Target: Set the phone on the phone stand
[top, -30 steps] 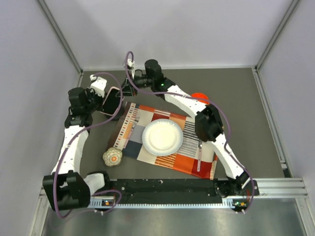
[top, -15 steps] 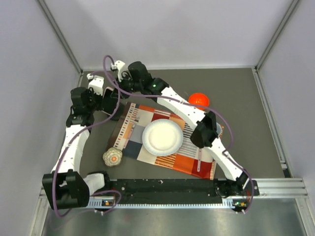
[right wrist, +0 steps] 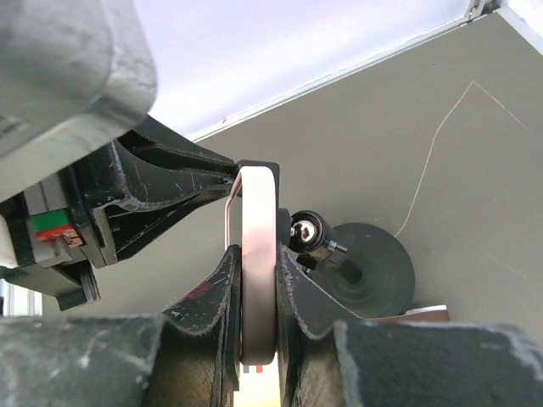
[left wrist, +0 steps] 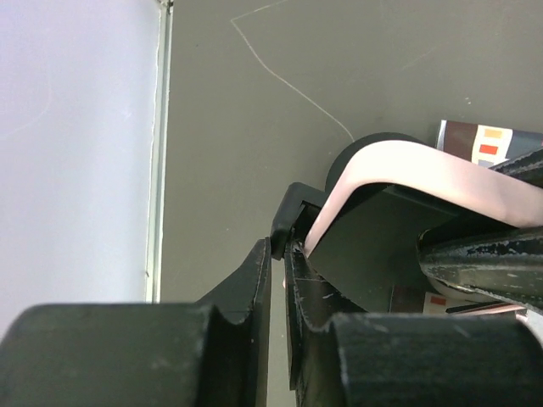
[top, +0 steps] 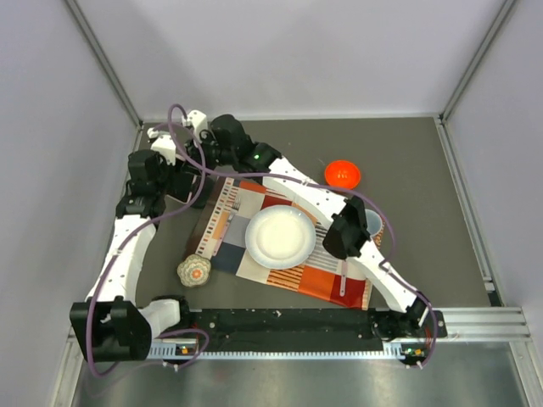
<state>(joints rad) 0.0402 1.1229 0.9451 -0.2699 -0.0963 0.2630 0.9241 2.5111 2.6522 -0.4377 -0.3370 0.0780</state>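
Left hand (left wrist: pixel 278 250) grips the phone stand's black holder and right hand (right wrist: pixel 256 264) clamps the slim, pink-edged phone (right wrist: pixel 257 212) on edge, just beside the round black phone stand (right wrist: pixel 373 267), near the table's (top: pixel 407 144) left wall (left wrist: pixel 76 127)

Pink-edged phone (right wrist: pixel 257 254) edgewise — beside black disc-based stand (right wrist: pixel 379 270)

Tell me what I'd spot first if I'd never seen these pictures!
Two white robot arms reach into the far left corner. There the left end effector pinches the phone stand's black holder and the right end effector pinches the pink-edged phone, close to the round black phone stand. Next you'd see the white plate on the colourful mat in the middle, and the bright orange-red bowl farther back on the right.
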